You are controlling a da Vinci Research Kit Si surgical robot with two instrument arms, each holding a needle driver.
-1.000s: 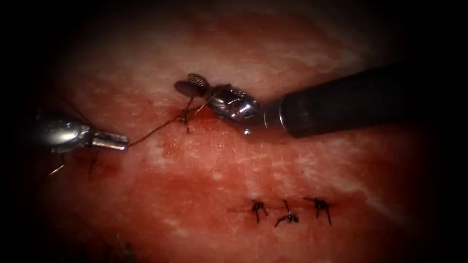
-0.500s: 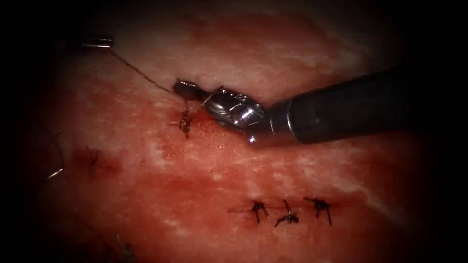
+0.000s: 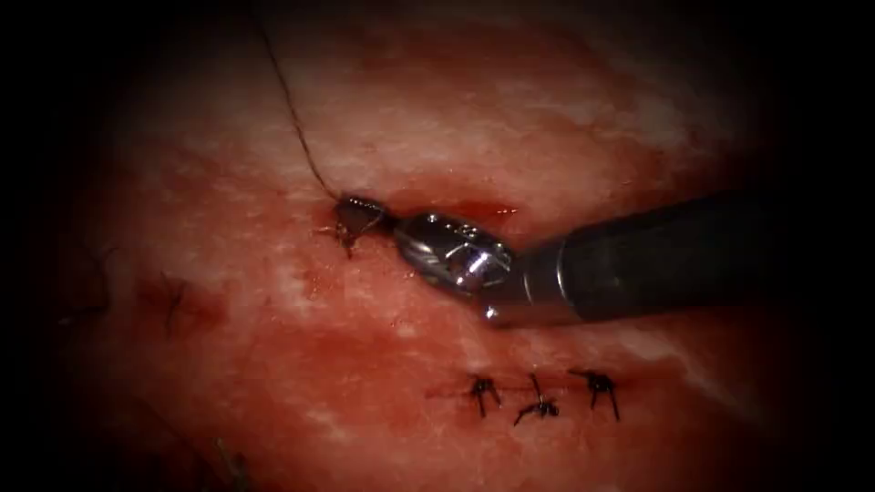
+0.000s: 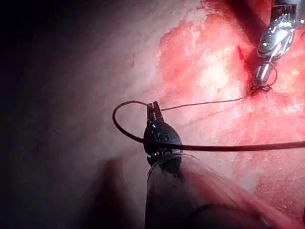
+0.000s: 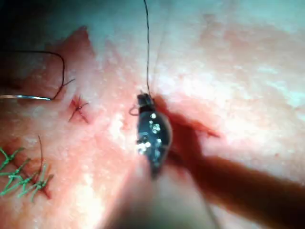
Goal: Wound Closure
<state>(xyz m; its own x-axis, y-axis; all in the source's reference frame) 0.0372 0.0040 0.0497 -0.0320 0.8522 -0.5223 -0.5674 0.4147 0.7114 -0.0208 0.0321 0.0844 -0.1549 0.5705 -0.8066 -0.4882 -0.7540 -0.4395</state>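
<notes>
At the left end of the cut (image 3: 456, 208), you're mid knot-tightening, going by the last second. Your right arm's small steel pincer (image 3: 357, 214) was gaping a second ago and is now clamped on the thin dark thread (image 3: 296, 128) right at the fresh stitch (image 3: 346, 239). It's sitting low against the pink, wet pork-belly tissue (image 3: 565, 100).

Your left arm's small dark pincer (image 4: 153, 110) is closed on the same thread further out. It has swung from the left of the cut up and away, so the strand now runs nearly straight up from the stitch.

The curved steel needle (image 5: 28, 98) isn't in either pincer. It's lying loose on the tissue with thread curling off it, and as far as I can tell it's not stuck in. I can't say for sure which side of the cut it's on.

Three dark knotted stitches (image 3: 538, 396) sit lower down, already trimmed.

My take is that whatever you do next wants steady, even tension from the left. You'd also want the right one kept anchored at the knot so the bite doesn't tear.
</notes>
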